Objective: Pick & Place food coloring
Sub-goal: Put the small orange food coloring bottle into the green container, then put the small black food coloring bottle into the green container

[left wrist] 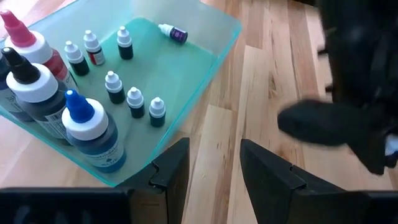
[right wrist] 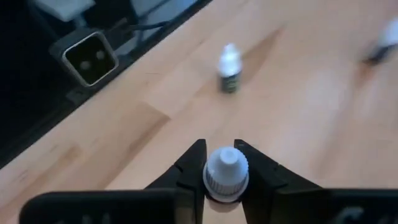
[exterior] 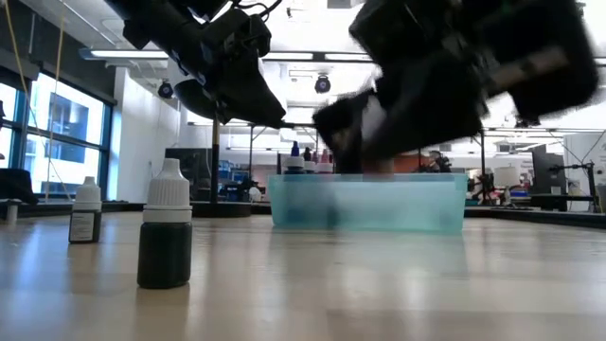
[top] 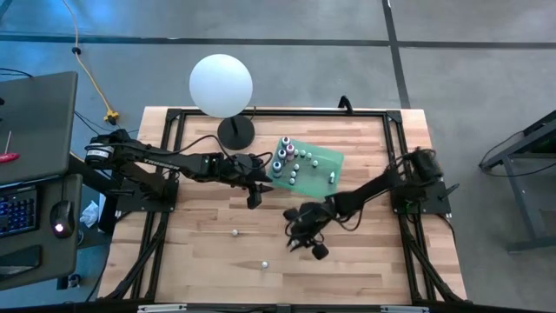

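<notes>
- Your right gripper (right wrist: 226, 163) had its two fingers (right wrist: 186, 165) clamped on a small white-capped food coloring bottle (right wrist: 226, 172), the cap sitting squarely between the tips and poking up past them.
- Seen from above, that gripper (top: 306, 235) was over the bare wooden table (top: 365, 261), just off the near edge of the green tray (top: 323, 159).
- Beyond those fingertips, another small bottle (right wrist: 229, 68) stood upright on the wood, well apart from the held one.
- Your left gripper (left wrist: 214, 165) had its fingers (left wrist: 174, 165) spread with nothing between them, only table showing in the gap.
- The tray corner (left wrist: 208, 56) lay just beside the left finger, and inside it stood a blue-capped bottle (left wrist: 90, 130), a pink-capped bottle (left wrist: 28, 38) and a black-tipped bottle (left wrist: 28, 84), with a cluster of tiny white-capped bottles (left wrist: 134, 99) past them.
- One purple-labelled bottle (left wrist: 173, 32) lay on its side at the tray's far end.
- At table level, two dark bottles (exterior: 165, 227) stood upright on the wood, apart from the tray (exterior: 369, 204).
- Overhead, the white ball (top: 221, 84) on its stand sat beyond the left arm.
</notes>
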You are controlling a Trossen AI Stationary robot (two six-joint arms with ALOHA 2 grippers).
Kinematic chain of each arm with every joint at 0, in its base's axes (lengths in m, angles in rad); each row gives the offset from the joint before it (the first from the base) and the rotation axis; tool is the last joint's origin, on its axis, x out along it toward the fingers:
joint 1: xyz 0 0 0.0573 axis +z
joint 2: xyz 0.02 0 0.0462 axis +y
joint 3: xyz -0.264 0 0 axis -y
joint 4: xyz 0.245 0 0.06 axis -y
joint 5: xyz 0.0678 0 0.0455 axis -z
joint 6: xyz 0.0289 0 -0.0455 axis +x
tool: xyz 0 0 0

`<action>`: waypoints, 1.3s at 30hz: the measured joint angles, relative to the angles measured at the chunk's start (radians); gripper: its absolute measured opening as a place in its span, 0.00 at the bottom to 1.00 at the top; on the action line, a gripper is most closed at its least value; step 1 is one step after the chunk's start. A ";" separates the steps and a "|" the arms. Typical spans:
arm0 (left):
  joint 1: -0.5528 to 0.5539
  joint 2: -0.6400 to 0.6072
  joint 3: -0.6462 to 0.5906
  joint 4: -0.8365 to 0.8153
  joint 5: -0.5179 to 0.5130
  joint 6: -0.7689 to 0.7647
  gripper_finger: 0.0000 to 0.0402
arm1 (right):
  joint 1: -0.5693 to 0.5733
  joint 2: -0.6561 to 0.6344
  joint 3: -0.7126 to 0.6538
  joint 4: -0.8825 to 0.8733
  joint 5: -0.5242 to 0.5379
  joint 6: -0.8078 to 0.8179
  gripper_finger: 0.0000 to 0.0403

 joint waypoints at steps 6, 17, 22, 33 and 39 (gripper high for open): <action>0.000 0.000 0.000 0.000 0.002 0.000 0.35 | -0.067 -0.244 0.001 -0.323 0.273 -0.100 0.19; 0.000 0.000 0.000 0.000 0.001 0.001 0.35 | -0.311 -0.451 -0.188 -0.307 0.441 -0.075 0.18; 0.000 0.000 0.000 0.000 0.000 0.003 0.35 | -0.415 -0.416 -0.359 -0.066 0.380 -0.019 0.19; 0.000 0.000 0.000 0.003 -0.008 0.000 0.35 | -0.464 -0.341 -0.358 -0.062 0.347 -0.012 0.25; 0.000 0.000 0.000 0.003 -0.008 0.000 0.35 | -0.464 -0.338 -0.328 -0.076 0.359 -0.020 0.32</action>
